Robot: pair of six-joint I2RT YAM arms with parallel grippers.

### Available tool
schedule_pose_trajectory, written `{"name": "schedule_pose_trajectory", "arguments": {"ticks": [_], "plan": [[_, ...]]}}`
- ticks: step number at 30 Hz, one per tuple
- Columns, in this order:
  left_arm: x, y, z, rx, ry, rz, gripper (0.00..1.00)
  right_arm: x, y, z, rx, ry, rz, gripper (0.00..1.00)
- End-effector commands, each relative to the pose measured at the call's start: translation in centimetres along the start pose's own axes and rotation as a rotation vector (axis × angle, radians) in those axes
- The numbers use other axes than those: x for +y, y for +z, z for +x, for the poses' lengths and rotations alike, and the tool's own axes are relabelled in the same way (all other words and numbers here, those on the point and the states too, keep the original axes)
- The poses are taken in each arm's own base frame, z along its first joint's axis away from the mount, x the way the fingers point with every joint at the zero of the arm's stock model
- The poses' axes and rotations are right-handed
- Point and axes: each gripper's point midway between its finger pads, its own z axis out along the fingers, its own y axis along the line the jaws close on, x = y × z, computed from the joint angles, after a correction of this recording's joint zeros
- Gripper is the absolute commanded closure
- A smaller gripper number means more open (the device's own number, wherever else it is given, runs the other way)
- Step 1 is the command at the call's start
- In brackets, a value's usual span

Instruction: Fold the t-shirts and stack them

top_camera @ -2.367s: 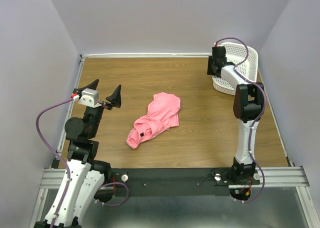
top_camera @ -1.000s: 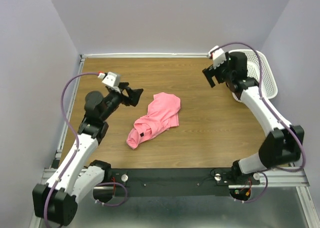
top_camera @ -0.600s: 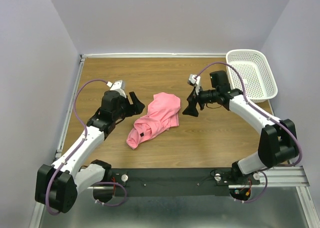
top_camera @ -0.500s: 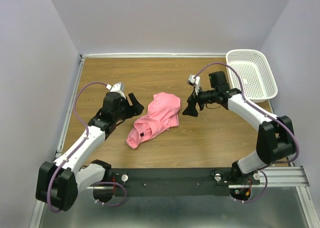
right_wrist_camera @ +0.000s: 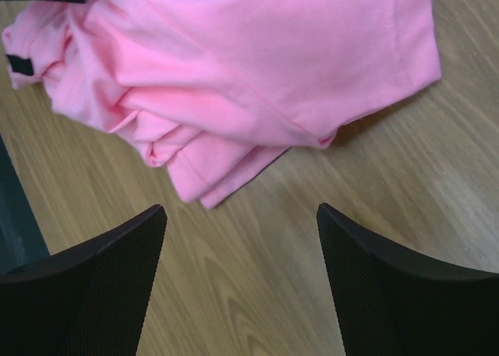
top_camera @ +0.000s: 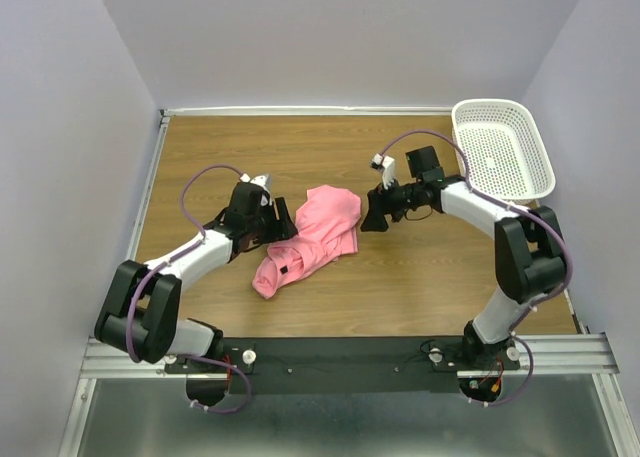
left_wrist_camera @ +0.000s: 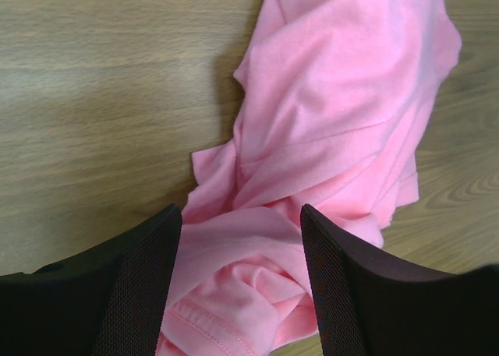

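Note:
A crumpled salmon-pink t-shirt [top_camera: 312,235] lies in a heap in the middle of the wooden table; a small dark label shows on it. My left gripper [top_camera: 277,221] is open at the shirt's left edge; in the left wrist view [left_wrist_camera: 242,239] its jaws straddle bunched cloth [left_wrist_camera: 327,130] without closing on it. My right gripper [top_camera: 372,214] is open just right of the shirt; in the right wrist view [right_wrist_camera: 242,247] its jaws hang over bare wood, with the shirt's hem [right_wrist_camera: 257,83] just beyond them.
A white plastic mesh basket [top_camera: 502,148] stands at the table's far right corner. The wooden table [top_camera: 430,267] has a raised white border at its far and left edges. A black rail runs along the near edge.
Both arms have swung in from the sides. The left gripper has come down onto the shirt's left edge, and the right one has moved from the basket to the shirt's right side. The shirt has not moved.

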Motion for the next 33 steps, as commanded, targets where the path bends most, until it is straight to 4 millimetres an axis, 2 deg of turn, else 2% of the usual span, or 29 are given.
{"name": "schedule_pose_trajectory", "arguments": {"ticks": [1,3,5,8,11,12,14,20,27,33], "plan": [[-2.3,-0.5,-1.8,-0.047,0.076,0.097,0.3,-2.6,1.9,-0.1,0.021,0.143,0.058,0.16],[-2.3,-0.2,-1.6,-0.031,0.083,0.102,0.32,-3.2,2.7,0.6,0.043,0.178,0.059,0.17],[-2.6,0.1,-1.1,-0.008,0.086,0.122,0.34,-3.3,2.9,0.6,0.044,0.19,0.059,0.18],[-2.9,0.2,-1.4,-0.015,0.096,0.132,0.34,-3.1,2.6,0.5,0.036,0.183,0.058,0.18],[-3.2,0.3,-2.8,-0.048,0.118,0.128,0.32,-3.1,2.4,0.2,0.03,0.171,0.064,0.17],[-4.0,0.3,-4.2,-0.087,0.133,0.144,0.31,-3.0,2.4,0.2,0.029,0.167,0.061,0.17],[-4.7,0.7,-5.9,-0.11,0.166,0.148,0.29,-2.9,2.3,0.2,0.027,0.16,0.051,0.17],[-6.0,2.8,-7.3,-0.079,0.197,0.19,0.29,-1.4,1.4,-0.2,-0.008,0.1,-0.037,0.14],[-5.0,5.5,-6.0,-0.003,0.185,0.18,0.36,-1.4,0.7,-0.4,-0.025,0.101,-0.051,0.14],[-4.7,6.0,-4.4,0.043,0.178,0.193,0.4,-1.3,0.7,-0.3,-0.026,0.104,-0.06,0.14]]}}
